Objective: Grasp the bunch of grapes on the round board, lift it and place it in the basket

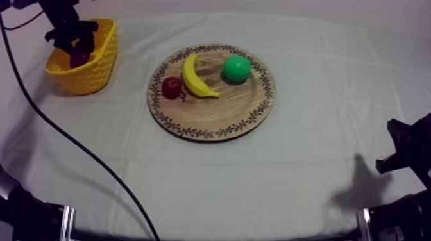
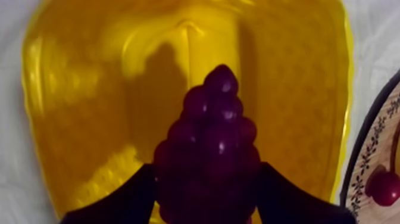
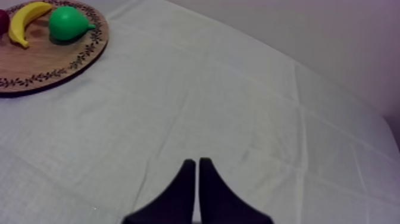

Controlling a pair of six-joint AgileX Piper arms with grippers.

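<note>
— Grapes first: where is the bunch at this moment?
— The bunch of grapes (image 2: 208, 149) hangs inside the mouth of the yellow basket (image 2: 71, 119), with its tip pointing to the basket's far wall. Whether it already touches the basket's floor, I cannot tell.
— And what holds it?
— The left claw (image 2: 205, 182). Its two black fingers are opening on both flanks of the bunch, so it is letting go of the grapes. I see no finger touching the basket's wall.
— Which step is this, in your opinion?
— I judge it is the last one, the putting in. The carrying looks done, because the bunch is within the rim. Only the release is still under way.
— What does the next move ask for?
— The fingers should keep parting far enough to let the bunch go, low over the basket's floor, so that it does not bounce out. Then the claw should rise straight up, because the basket looks light and a finger catching the rim could tip it.
— What is around the basket?
— Beside it lies the wooden board (image 1: 211, 118), carrying a small red fruit (image 1: 171, 87), a banana (image 1: 195, 78) and a pear (image 1: 236, 68). The red fruit is the nearest of them to the basket. The right claw (image 3: 198, 170) is well apart from the basket, beyond the board, over the bare table (image 1: 301, 186), with its fingers pressed together on nothing.
</note>
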